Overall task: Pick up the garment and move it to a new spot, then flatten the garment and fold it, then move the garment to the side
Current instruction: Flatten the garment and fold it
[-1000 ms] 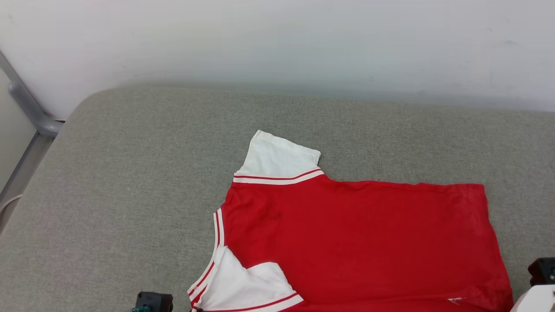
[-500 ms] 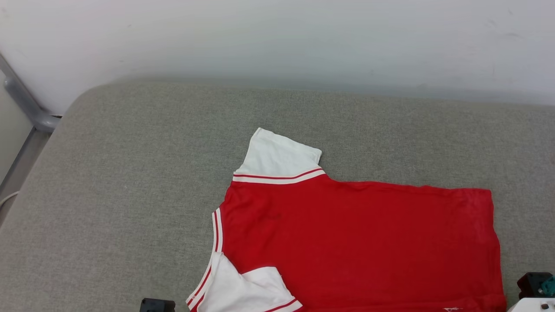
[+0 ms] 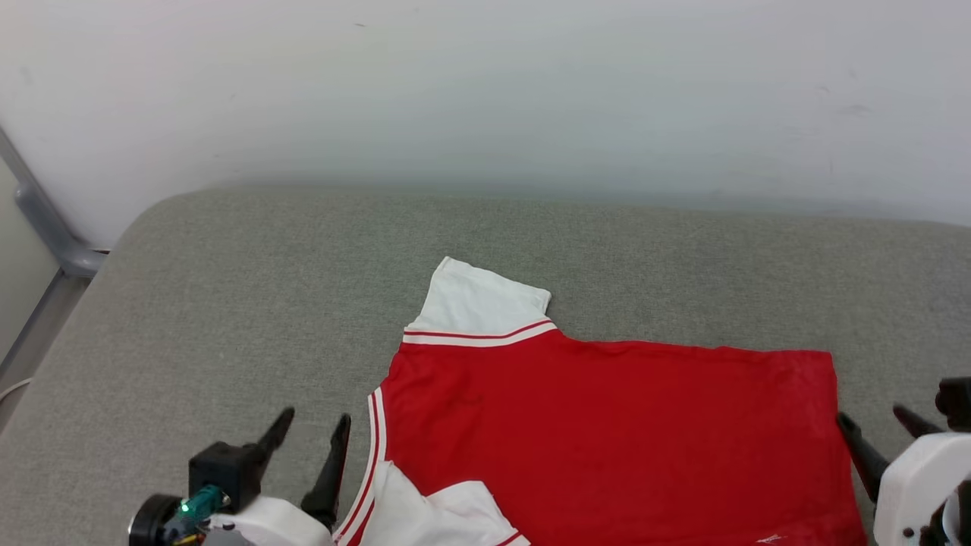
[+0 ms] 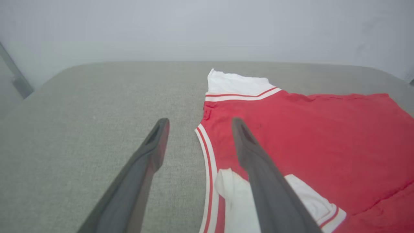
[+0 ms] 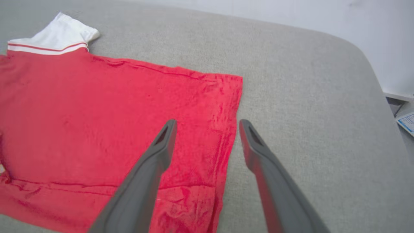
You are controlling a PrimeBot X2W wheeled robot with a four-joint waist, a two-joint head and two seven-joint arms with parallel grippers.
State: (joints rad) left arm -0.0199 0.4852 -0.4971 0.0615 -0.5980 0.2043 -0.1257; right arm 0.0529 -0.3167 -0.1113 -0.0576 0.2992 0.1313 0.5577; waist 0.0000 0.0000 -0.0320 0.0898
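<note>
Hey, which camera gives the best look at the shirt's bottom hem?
The right wrist view: the garment has its hem close up there, almost full length, passing between the open right gripper fingertips. The head view shows it smaller, at the garment's right edge. The left wrist view shows its far corner.

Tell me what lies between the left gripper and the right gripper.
Head view: the red garment spans the stretch from left gripper to right gripper.

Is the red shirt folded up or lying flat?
Mostly flat, partly folded. The shirt lies spread on the grey cushion, far sleeve out, but the near sleeve is turned in over the red body.
</note>
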